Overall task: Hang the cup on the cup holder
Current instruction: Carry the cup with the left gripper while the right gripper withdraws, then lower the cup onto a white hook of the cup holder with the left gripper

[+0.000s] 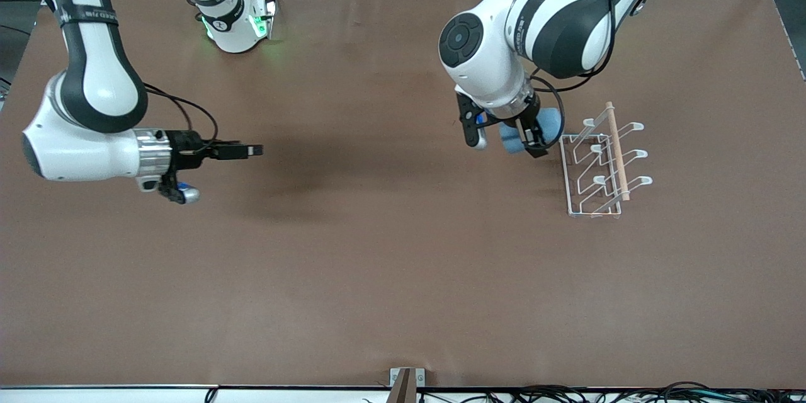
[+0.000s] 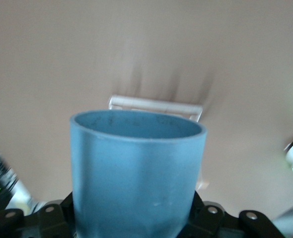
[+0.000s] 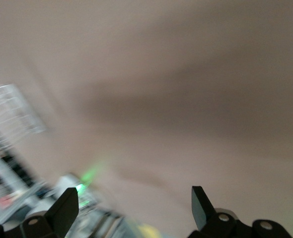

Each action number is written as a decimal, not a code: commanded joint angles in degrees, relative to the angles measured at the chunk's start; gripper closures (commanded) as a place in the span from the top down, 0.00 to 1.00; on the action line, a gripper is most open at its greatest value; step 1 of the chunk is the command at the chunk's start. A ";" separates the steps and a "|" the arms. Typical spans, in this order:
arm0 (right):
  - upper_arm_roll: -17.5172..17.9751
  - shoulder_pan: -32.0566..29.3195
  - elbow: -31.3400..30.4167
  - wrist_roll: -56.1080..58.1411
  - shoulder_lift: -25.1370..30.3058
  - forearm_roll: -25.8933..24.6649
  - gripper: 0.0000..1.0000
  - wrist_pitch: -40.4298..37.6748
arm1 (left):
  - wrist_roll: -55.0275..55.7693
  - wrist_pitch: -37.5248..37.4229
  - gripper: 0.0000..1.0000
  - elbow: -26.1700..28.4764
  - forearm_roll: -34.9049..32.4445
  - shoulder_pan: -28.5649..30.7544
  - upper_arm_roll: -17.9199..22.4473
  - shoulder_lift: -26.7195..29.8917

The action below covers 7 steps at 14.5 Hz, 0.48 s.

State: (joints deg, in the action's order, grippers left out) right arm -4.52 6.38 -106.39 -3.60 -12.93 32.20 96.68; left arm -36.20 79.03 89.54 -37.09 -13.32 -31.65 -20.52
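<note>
The light-blue cup (image 1: 549, 121) is held in my left gripper (image 1: 526, 140), which is shut on it high above the table. It hangs beside the end of the cup holder (image 1: 603, 167) that faces the right arm's end of the table. The holder is a white wire rack with upward prongs and a wooden rod (image 1: 616, 150) on top. In the left wrist view the cup (image 2: 136, 168) fills the middle, its open mouth toward a white piece of the rack (image 2: 156, 106). My right gripper (image 1: 244, 150) is open and empty (image 3: 134, 206), in motion, over bare table toward the right arm's end.
The table is covered with a brown mat (image 1: 390, 264). The right arm's base with a green light (image 1: 242, 22) stands at the table's edge farthest from the front camera. A small metal bracket (image 1: 407, 381) and cables (image 1: 567, 394) lie along the nearest edge.
</note>
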 commanded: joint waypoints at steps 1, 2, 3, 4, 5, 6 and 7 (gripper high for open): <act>-0.57 -1.02 1.45 -1.59 1.85 -14.58 1.00 3.15 | -1.33 -2.82 0.00 5.01 -8.06 0.22 -0.17 0.75; -0.83 -1.63 1.45 -1.59 3.08 -19.06 1.00 5.34 | -1.33 -3.79 0.00 6.77 -11.04 0.40 -0.17 0.75; -0.84 -2.42 1.45 -1.59 4.22 -22.41 1.00 7.80 | -1.33 -4.06 0.00 8.44 -13.86 0.75 -0.08 0.57; -0.84 -3.30 1.53 -1.50 5.19 -26.80 1.00 10.00 | -1.42 -4.24 0.00 9.94 -16.67 0.84 0.18 -0.04; -0.84 -3.92 1.79 -1.41 6.07 -30.06 1.00 10.81 | -1.42 -4.24 0.00 11.26 -19.05 1.36 0.45 -0.22; -0.84 -4.18 3.28 -0.89 6.51 -32.27 1.00 10.29 | -1.42 -4.24 0.00 12.57 -21.86 3.02 0.54 -0.92; -0.92 -4.36 5.55 -0.71 7.04 -33.08 1.00 8.63 | -1.59 -4.24 0.00 13.28 -24.06 3.30 0.54 -1.79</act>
State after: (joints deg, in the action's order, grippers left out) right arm -6.05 2.81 -103.08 -4.07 -8.19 2.51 106.98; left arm -36.74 75.18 100.70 -56.74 -11.66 -31.05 -21.80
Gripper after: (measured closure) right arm 0.000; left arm 0.229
